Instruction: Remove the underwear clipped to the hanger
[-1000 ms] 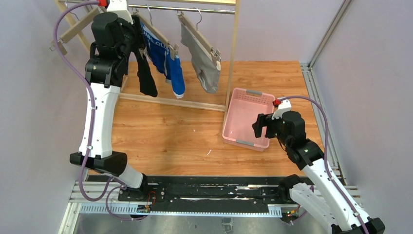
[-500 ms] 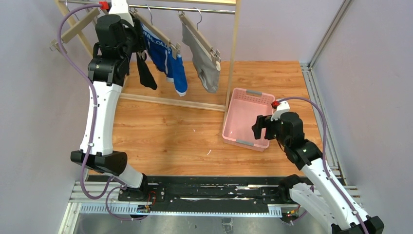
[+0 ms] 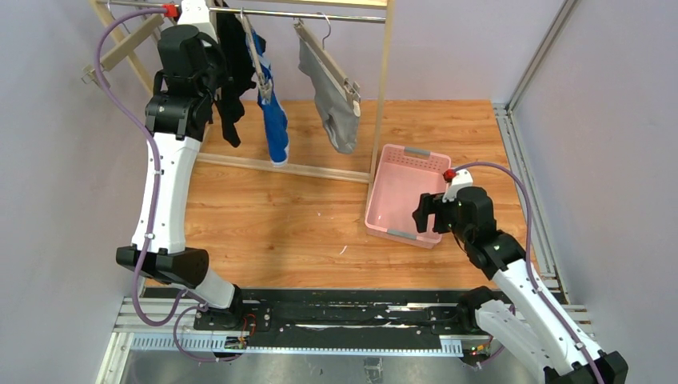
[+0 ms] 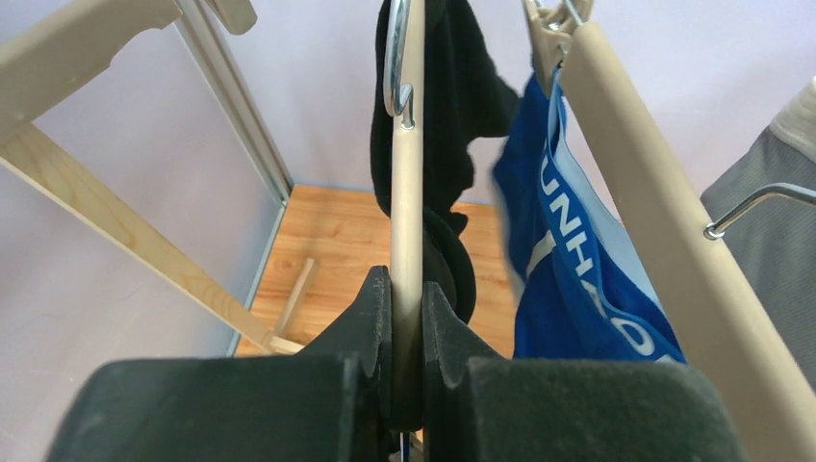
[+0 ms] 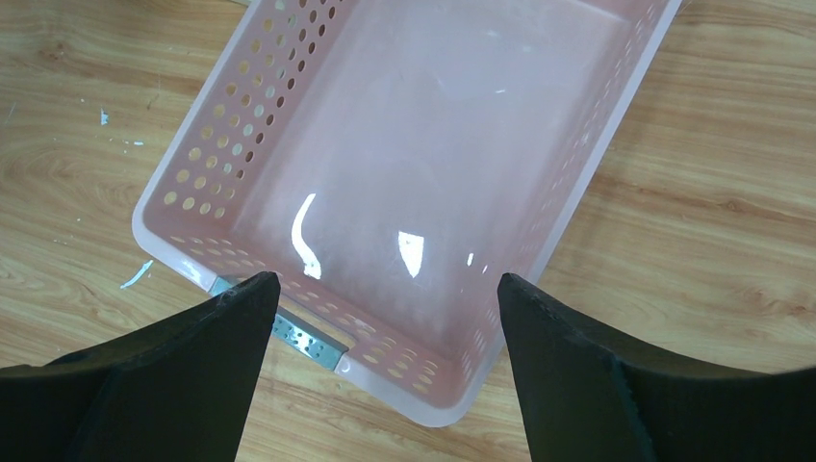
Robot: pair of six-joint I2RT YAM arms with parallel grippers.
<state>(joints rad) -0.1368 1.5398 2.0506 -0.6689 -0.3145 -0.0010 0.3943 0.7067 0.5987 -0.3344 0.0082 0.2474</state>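
Three pieces of underwear hang clipped to wooden hangers on a rail: black (image 3: 230, 76), blue (image 3: 273, 116) and grey (image 3: 336, 104). My left gripper (image 4: 407, 289) is shut on the beige bar of the hanger (image 4: 407, 192) that carries the black underwear (image 4: 452, 96), which hangs just behind the bar. The blue underwear (image 4: 568, 279) with white lettering hangs to its right on a second hanger (image 4: 654, 221), and the grey underwear (image 4: 770, 250) shows at the far right. My right gripper (image 5: 385, 289) stands open, holding nothing, over the near end of the pink basket (image 5: 414, 144).
The pink basket (image 3: 382, 188) sits on the wooden table to the right of the rack. The rack's wooden post (image 3: 382, 88) stands between the grey underwear and the basket, and its base bar (image 3: 280, 166) lies along the table. Purple walls close in behind and on both sides.
My left gripper has shut on the black underwear's hanger. That hanger and the blue one have turned edge-on, and both garments have swung. The right arm has barely moved.
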